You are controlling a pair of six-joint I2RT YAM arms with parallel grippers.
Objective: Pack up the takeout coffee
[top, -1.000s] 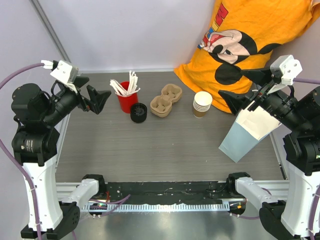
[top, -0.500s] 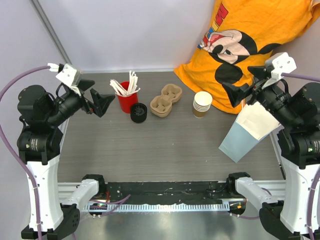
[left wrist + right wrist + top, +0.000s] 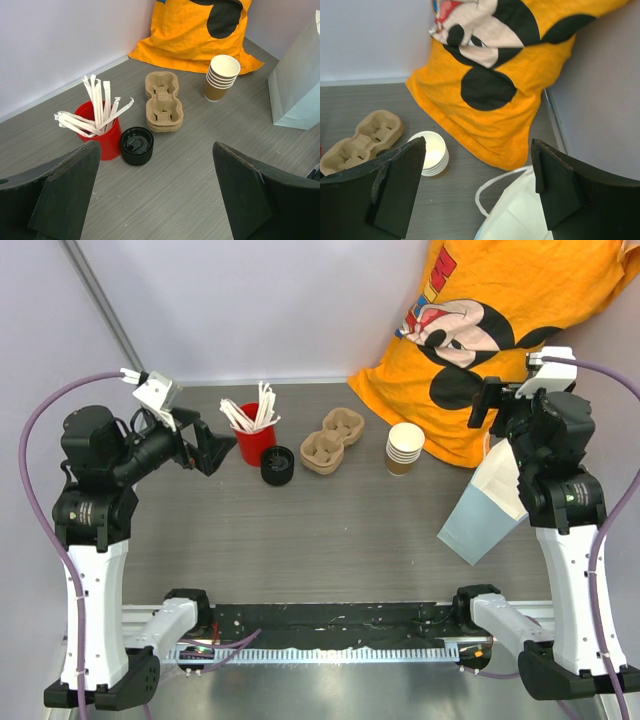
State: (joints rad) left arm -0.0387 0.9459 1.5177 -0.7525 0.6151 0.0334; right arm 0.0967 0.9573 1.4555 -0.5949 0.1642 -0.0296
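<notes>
The takeout coffee cups stand as a nested stack of brown kraft paper cups (image 3: 404, 448) (image 3: 221, 77) (image 3: 432, 152), white inside, at the back right of the table. A separate stack of black lids (image 3: 277, 465) (image 3: 136, 145) sits beside the red cup. My left gripper (image 3: 208, 448) (image 3: 156, 147) hovers open, left of the red cup and above the table, holding nothing. My right gripper (image 3: 497, 405) (image 3: 477, 145) hangs open over the top of the white paper bag (image 3: 490, 505) (image 3: 520, 215), right of the cup stack, with nothing between its fingers.
A red cup of wrapped white sticks (image 3: 255, 435) (image 3: 97, 127) and a pulp cup-carrier tray (image 3: 330, 440) (image 3: 163, 100) stand along the back. An orange printed shirt (image 3: 500, 320) (image 3: 495, 90) drapes over the back right corner. Walls close the left, back and right sides.
The left gripper is still left of the red cup. The right arm has swung round and down, so its gripper now points toward the back above the bag's top.
</notes>
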